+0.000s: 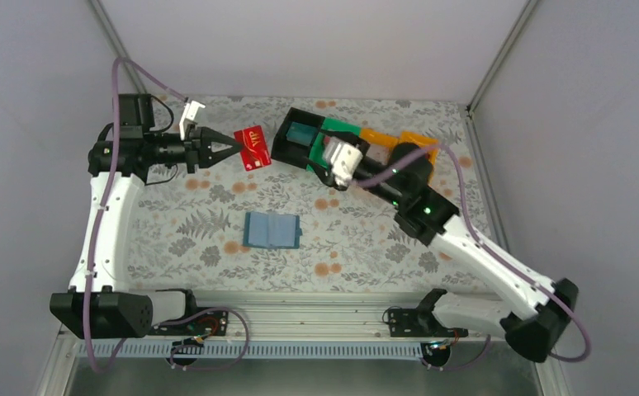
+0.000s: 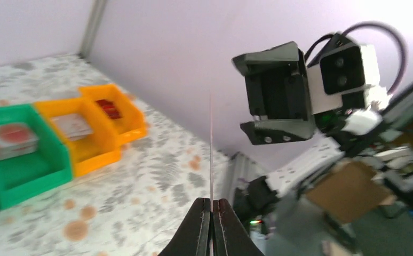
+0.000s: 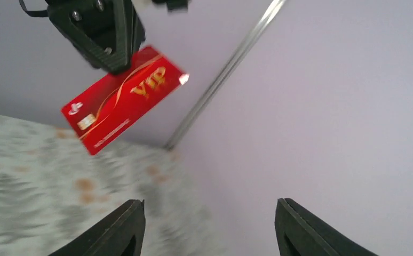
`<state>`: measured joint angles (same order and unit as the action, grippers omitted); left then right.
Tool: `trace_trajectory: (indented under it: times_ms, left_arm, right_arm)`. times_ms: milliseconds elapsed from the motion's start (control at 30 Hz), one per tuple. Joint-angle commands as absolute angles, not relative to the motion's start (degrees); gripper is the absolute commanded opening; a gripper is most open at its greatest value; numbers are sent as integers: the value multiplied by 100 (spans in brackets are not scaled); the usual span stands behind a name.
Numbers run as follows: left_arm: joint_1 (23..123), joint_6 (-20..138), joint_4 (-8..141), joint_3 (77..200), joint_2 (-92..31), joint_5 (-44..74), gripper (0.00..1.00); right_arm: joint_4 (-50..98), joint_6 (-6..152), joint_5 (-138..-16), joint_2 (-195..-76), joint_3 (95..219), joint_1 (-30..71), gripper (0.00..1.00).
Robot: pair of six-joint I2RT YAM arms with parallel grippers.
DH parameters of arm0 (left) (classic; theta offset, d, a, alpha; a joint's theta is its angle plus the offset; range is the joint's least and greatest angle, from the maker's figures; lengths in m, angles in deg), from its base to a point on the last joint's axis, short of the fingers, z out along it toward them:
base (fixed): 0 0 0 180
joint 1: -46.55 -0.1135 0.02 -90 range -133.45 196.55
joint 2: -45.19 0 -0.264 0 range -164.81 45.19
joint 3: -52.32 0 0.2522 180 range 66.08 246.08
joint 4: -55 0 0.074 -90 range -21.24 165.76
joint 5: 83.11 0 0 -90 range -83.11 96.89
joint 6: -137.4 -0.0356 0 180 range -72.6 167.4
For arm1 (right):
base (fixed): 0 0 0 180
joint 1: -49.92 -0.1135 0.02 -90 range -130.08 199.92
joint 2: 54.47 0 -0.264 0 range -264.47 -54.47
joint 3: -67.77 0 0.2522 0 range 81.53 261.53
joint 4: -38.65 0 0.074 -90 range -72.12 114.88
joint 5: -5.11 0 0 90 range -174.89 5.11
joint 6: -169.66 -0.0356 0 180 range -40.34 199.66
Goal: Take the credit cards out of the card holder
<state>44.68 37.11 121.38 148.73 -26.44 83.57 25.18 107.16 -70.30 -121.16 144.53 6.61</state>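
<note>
Floral surface (image 1: pixel 217 206) underneath; upper centre of frame, red card (image 1: pixel 252 148) clamped in left tool (image 1: pixel 235 147), long axis crosswise, right tool (image 3: pixel 209 205) just rightward, spread apart.

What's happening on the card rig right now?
The left gripper is shut on a red VIP card, holding it up in the air over the far side of the table. The right gripper is open and empty, pointed at that card from beside the row of plastic bins. The blue card holder lies open on the table between the arms, with nothing touching it.
</note>
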Motion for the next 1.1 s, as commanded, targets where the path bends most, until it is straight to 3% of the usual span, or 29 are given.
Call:
trace_trajectory:
  times_ms: [0,200,367,900,1067]
  left_arm:
    - [4480,4770,12047,15060,-2674,9763,2]
    - [4753,5845,11243,14584,-2407,9818,2]
    - [4901,6126,11014,14362,-2415,9753,2]
    - [5145,6261,10845,14221,-2508,9743,2]
    - [5165,6285,10824,14196,-2526,9740,2]
  right_arm:
    - [4236,15373,-7956,-12016,13851,292,64]
    - [5710,18858,-8531,-12415,13671,-204,66]
    - [7170,20550,-8155,-12599,13330,-464,61]
    - [6591,21292,-8037,-12617,13383,-813,50]
    - [6331,21430,-8091,-12646,13401,-948,37]
